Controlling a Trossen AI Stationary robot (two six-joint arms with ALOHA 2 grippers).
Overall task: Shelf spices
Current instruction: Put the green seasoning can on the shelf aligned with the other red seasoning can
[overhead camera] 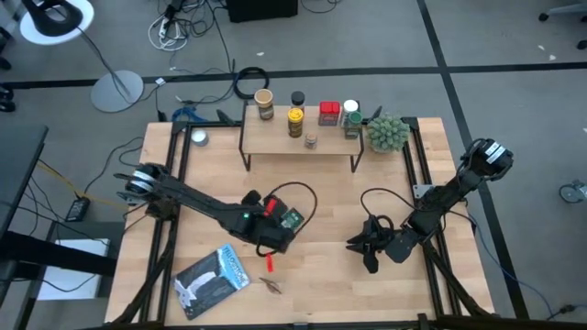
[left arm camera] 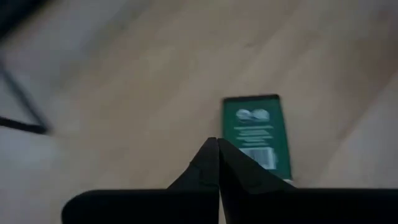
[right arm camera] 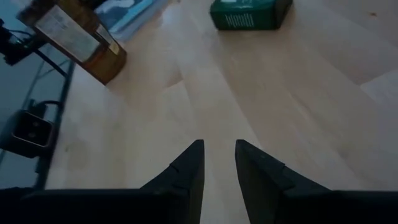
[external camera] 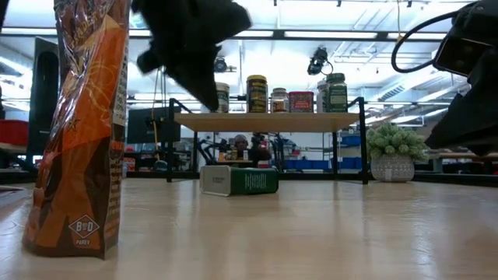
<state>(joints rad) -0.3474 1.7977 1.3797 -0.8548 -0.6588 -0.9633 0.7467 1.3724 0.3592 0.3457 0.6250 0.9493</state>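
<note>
The left end effector (left arm camera: pixel 217 163) hovers, fingers pressed together and empty, above the flat green rectangular tin (left arm camera: pixel 257 134) lying mid-table. Descending so, it risks shoving the tin. The right end effector (right arm camera: pixel 219 163) waits, narrowly parted.

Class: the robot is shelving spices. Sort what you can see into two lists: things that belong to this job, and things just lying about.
Job:
- shelf
- spice jars and tins on it, e.g. yellow jar, red tin
- green tin lying on the table
- left gripper, shut, empty

Lying about:
- potted plant
- blue-white packet
- orange bag
</note>
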